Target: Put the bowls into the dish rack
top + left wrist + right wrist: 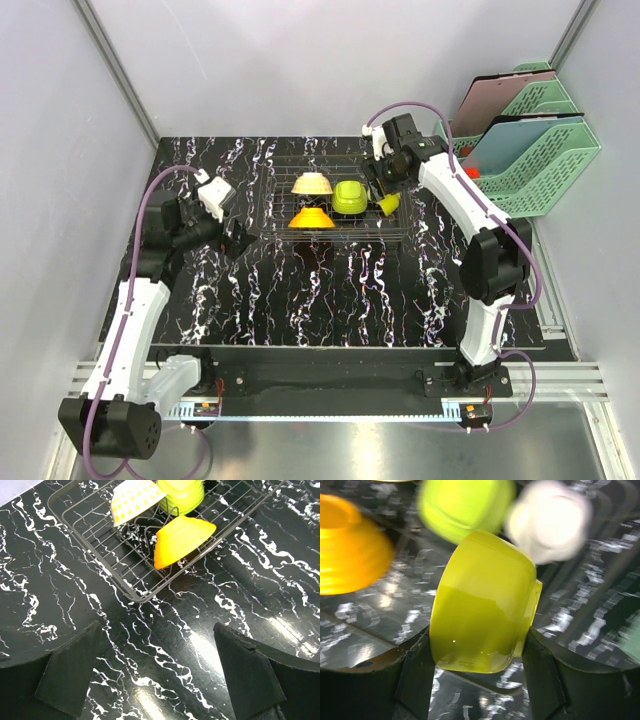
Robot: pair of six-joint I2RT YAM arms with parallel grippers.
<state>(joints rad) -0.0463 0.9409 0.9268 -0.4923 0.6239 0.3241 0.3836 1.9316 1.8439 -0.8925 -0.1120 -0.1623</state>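
Right gripper (385, 200) was at the right end of the dish rack (280, 190), jaws partly closed on the yellow bowl (390, 205). In the right wrist view a finger (415, 670) pressed each side of that bowl, which was turned on its side with its base toward the right. Could not tell whether it touched the wires or hung just above them. Three bowls sat in the rack: the cream bowl (312, 184) toward the back, the orange bowl (312, 218) in front of it, and the lime green bowl (349, 197) just right of both. From the left wrist the orange bowl was tipped on edge against the wires and the cream one showed a dotted pattern. A white bowl (550, 520) showed beyond the yellow one, beside the lime green; the view was blurred there, so it was possibly in the rack, not certain. Left gripper (235, 235) hovered over the black marbled table (330, 300) just off the rack's left near corner, jaws wide apart and holding nothing. Green mesh trays (540, 150) stood off the table at far right.
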